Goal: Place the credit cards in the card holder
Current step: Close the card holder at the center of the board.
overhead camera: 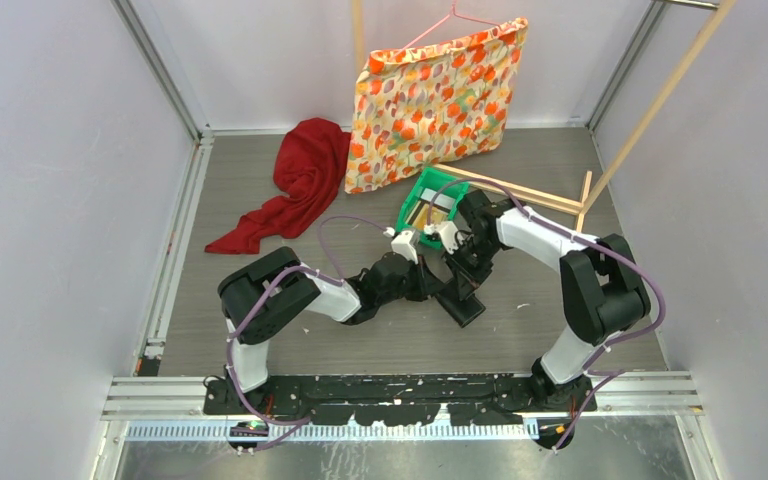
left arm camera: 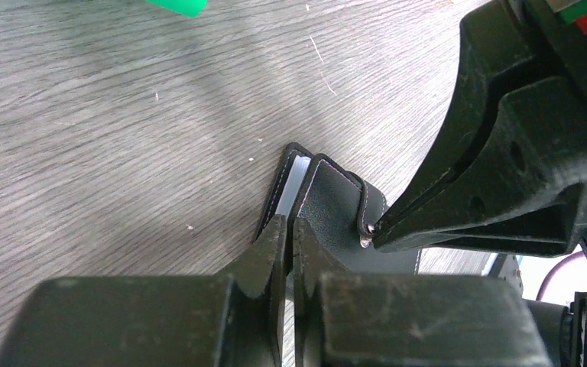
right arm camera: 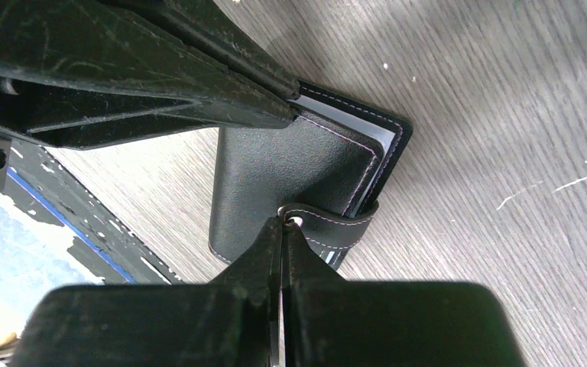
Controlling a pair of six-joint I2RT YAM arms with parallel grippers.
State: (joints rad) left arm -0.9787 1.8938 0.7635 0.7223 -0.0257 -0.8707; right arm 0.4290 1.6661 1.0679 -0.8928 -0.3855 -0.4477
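Just near-side of the tray (overhead camera: 406, 212), opening the holder (overhead camera: 463, 305): clamps its cover edge in the left gripper (left arm camera: 289, 225), pinches the tab (right arm camera: 336, 227) tight in the right gripper (right arm camera: 281, 223), next probably needs that tab peeled off its snap, cover pinned, before fetching cards (overhead camera: 428, 210) from the tray.

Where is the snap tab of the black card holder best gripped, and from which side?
At its free end, by the metal snap: there the snap tab lifts clear of the cover of the card holder. Come from the cover side, across the strap, as the right gripper is shut now.
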